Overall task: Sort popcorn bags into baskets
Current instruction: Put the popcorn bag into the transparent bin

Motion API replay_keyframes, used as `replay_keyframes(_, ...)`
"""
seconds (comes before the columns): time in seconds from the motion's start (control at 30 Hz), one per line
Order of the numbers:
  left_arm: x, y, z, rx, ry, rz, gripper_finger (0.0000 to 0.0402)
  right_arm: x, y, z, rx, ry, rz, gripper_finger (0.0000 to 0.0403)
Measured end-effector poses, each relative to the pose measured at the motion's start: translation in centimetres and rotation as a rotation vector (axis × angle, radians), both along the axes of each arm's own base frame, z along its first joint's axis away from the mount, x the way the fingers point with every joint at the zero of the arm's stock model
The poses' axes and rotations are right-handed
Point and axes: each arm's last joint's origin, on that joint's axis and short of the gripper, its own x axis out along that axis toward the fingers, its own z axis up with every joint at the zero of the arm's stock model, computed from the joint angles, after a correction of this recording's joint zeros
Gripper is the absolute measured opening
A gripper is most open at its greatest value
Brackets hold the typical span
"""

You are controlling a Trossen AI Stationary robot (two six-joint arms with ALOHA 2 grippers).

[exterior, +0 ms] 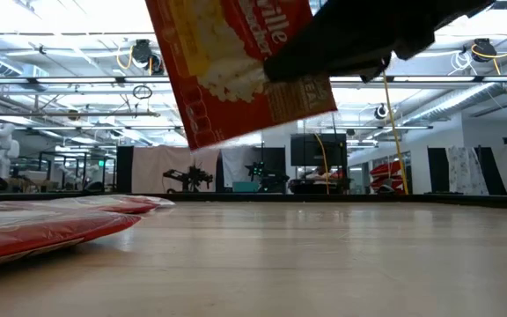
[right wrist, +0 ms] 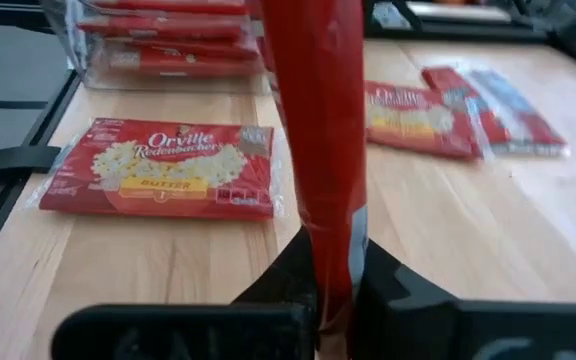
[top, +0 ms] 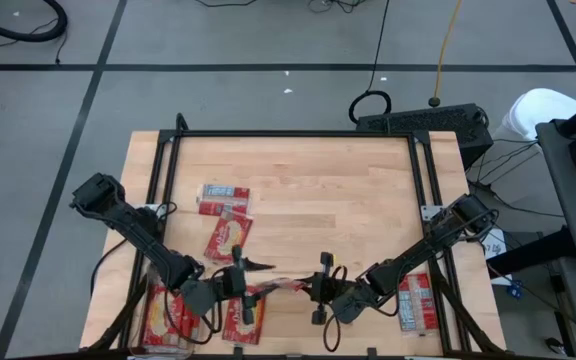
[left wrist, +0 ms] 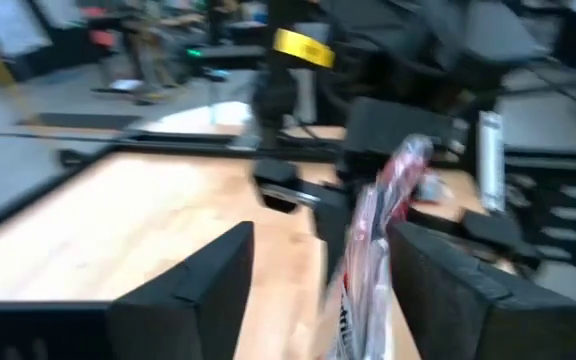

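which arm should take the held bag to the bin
Left. The bin lies on its side of the table, and the left gripper is open around the popcorn bag that the right gripper clamps.

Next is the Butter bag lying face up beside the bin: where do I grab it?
Probably the popcorn bag's long edge facing away from the clear bin, coming in low from that open side: the bag lies flat, so only an edge can be pinched, and the bin crowds its far side.
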Motion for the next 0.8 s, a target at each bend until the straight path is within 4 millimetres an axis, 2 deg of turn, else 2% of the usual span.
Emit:
replay_keyframes(0.17,-1.4,-1.1,0.8,0.01,-0.048,0.061,0.0265,-0.1,-0.6,-0.5,0.07,0.034,-0.066,0.0011)
replay_keyframes(0.3,-2.5,-1.9,0.9,0.051,-0.051,0.096,0.0274,0.1,-1.2,-0.8,0.126,0.046,-0.128,0.0011)
replay_keyframes(0.53,-3.7,-2.9,0.8,0.075,-0.039,0.076,0.0259,0.7,-2.1,-0.6,0.229,0.008,-0.203,0.0011)
replay_keyframes(0.63,-3.9,-3.0,0.5,0.092,-0.023,0.069,0.0248,1.0,-2.4,-0.5,0.329,-0.028,-0.247,0.0011)
replay_keyframes(0.8,-3.9,-3.2,0.3,0.105,-0.016,0.063,0.0229,1.9,-3.2,-0.1,0.42,-0.056,-0.23,0.0014)
